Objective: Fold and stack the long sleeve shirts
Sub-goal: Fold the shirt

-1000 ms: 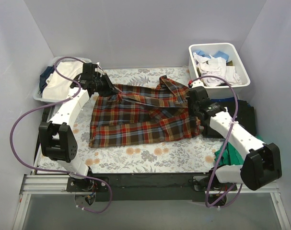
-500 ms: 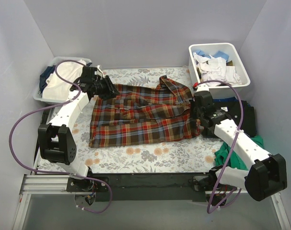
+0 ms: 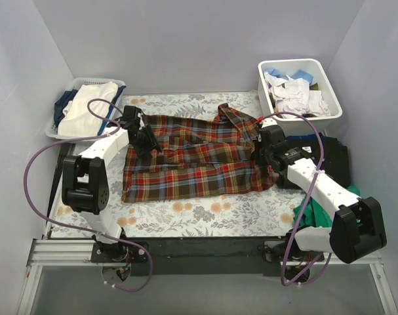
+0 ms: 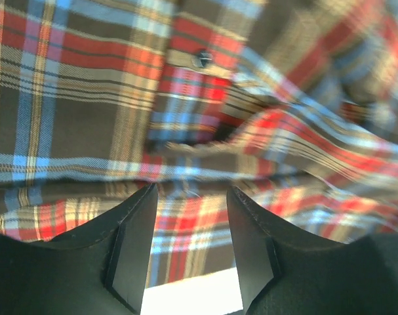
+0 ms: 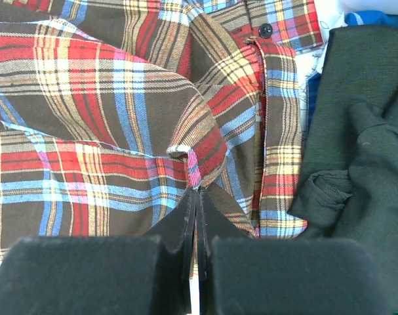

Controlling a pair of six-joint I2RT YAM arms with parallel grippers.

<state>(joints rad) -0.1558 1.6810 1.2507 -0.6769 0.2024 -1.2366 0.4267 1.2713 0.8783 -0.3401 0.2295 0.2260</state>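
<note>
The plaid long sleeve shirt (image 3: 199, 164) lies spread across the floral table cover, collar toward the back. My left gripper (image 3: 148, 141) hovers low over its upper left part. In the left wrist view this gripper (image 4: 189, 190) is open, with only plaid cloth (image 4: 87, 98) below it and nothing between the fingers. My right gripper (image 3: 263, 152) is at the shirt's right edge. In the right wrist view it (image 5: 197, 190) is shut, pinching a raised fold of the plaid cloth (image 5: 87, 98). Black folded garments (image 3: 333, 157) (image 5: 362, 131) lie just right of the shirt.
A white bin (image 3: 330, 108) holding light clothes stands at the back right. At the back left is a grey basket (image 3: 61, 128) with white and blue clothes. A green garment (image 3: 317, 213) lies under my right arm near the front right.
My left gripper has opened, let go of the shirt's upper left part, and moved down and toward me over the cloth. The right gripper stays shut and has shifted only slightly.
</note>
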